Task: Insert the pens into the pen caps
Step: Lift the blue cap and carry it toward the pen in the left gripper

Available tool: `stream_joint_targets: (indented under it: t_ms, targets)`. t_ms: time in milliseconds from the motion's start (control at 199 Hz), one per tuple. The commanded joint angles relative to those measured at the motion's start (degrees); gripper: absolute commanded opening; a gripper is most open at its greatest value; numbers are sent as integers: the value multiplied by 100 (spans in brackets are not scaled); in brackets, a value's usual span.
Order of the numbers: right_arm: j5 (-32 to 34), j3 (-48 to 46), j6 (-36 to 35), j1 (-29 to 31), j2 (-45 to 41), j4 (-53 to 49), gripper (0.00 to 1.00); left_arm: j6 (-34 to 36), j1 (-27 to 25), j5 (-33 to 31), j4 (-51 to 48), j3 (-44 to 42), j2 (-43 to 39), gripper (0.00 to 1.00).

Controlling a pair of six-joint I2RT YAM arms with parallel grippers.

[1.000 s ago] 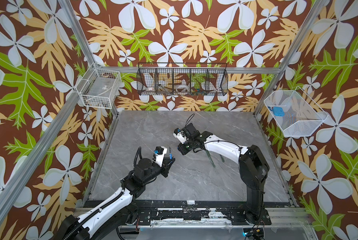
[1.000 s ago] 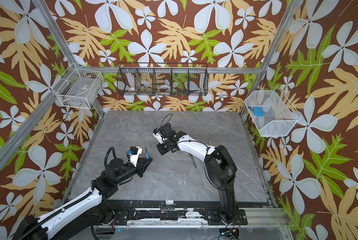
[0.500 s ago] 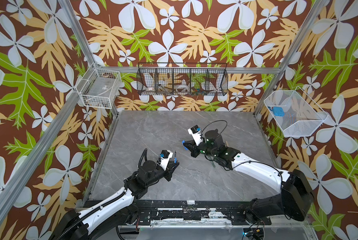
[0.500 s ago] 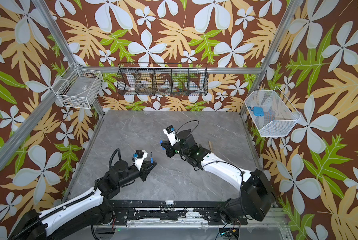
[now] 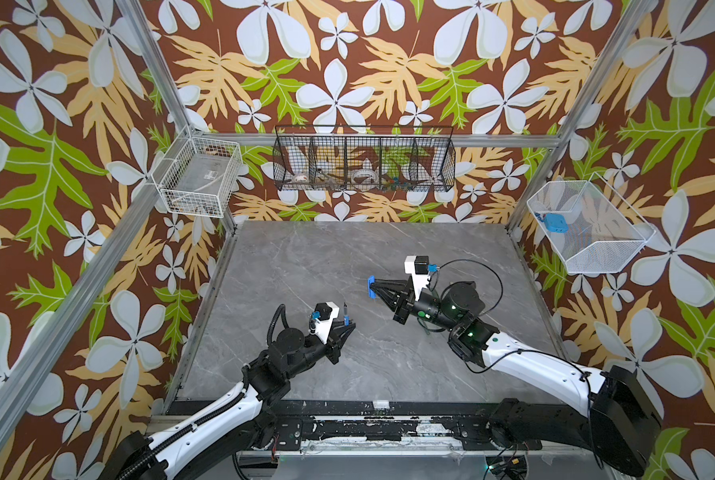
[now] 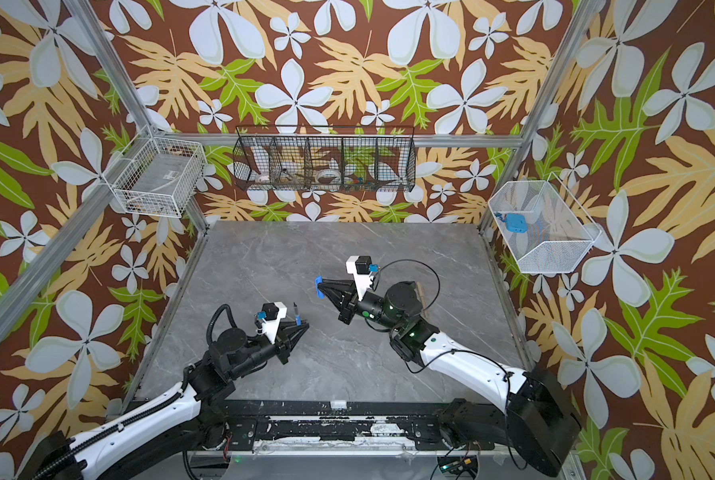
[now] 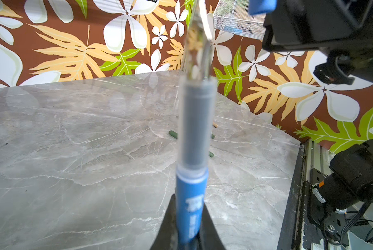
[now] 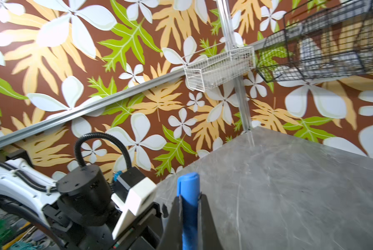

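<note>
Over the last second the left jaws barely shifted near the bench's (image 5: 306,257) front edge, pinching the blue pen (image 5: 346,313) upright. The right jaws, pressed onto the blue cap (image 5: 371,287), rose off mid-bench as the right arm (image 5: 526,365) swung toward the front right corner. The left wrist view showed green pens (image 7: 173,134) lying beyond. The pen's clear sleeve was glossy. The cap was a matte, grooved tube.
</note>
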Motion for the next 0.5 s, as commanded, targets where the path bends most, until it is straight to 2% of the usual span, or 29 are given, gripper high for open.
stream_joint_targets:
  t_ms: [0, 221, 497]
  targets:
    - [-439, 222, 138, 69, 205, 559, 6, 73, -16, -12, 192, 15, -5, 0]
    - [-822, 709, 190, 137, 743, 559, 6, 62, -16, 32, 192, 13, -17, 0]
    - [-958, 815, 188, 231, 988, 556, 6, 70, -16, 93, 166, 36, -5, 0]
